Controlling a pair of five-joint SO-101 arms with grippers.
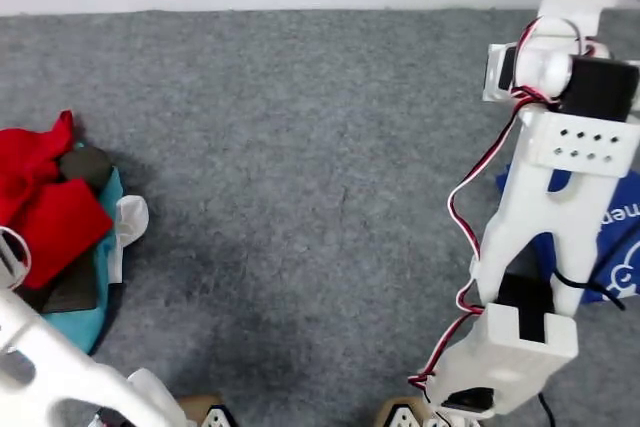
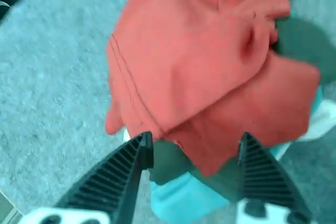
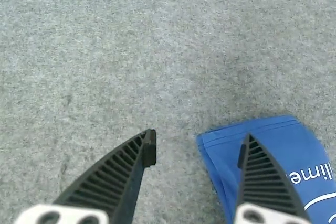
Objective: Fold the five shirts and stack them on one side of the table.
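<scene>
Currently I see left end effector (image 2: 197, 140) released over crumpled red cloth shirt (image 2: 199, 66); right end effector (image 3: 198, 139) released too, above grey felt surface (image 3: 157, 51), at edge of blue printed cloth shirt (image 3: 273, 150).

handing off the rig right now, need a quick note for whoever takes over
Left gripper: open, holding nothing, over the red shirt.
Right gripper: open, holding nothing, over the grey table at the edge of the blue shirt.
Things: the red shirt tops a crumpled pile with a dark shirt, a teal shirt and a white shirt at one side of the table. The blue shirt lies flat at the opposite side.
Done: the blue shirt looks folded.
Left: fold the four shirts in the pile and stack all five on one side.
</scene>
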